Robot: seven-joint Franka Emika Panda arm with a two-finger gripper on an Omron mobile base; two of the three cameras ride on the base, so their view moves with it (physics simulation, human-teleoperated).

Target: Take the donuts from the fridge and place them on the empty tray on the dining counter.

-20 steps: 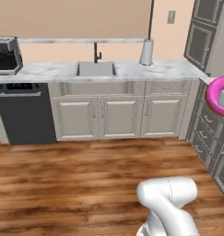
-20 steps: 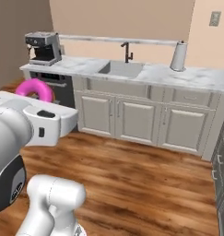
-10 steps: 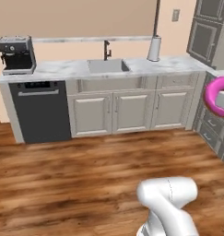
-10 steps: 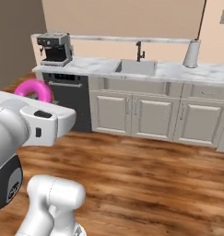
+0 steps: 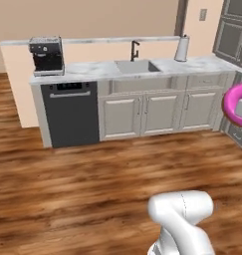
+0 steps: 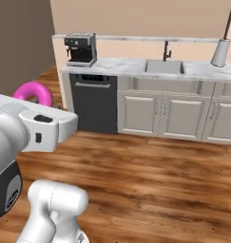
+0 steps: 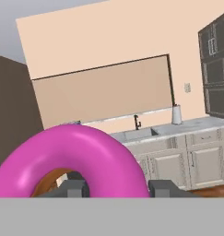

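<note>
Your claw (image 7: 115, 188) is clamped on the pink donut (image 7: 74, 161), carried in the air facing the kitchen counter (image 5: 92, 68) with its sink (image 5: 134, 66) and coffee machine (image 5: 47, 54).

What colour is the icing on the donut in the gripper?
Bright pink; the donut shows best in the hand view.

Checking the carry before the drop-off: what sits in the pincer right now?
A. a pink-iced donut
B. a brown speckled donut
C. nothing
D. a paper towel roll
A: the hand view shows the pink-iced donut standing between the fingertips of the pincer.
</note>
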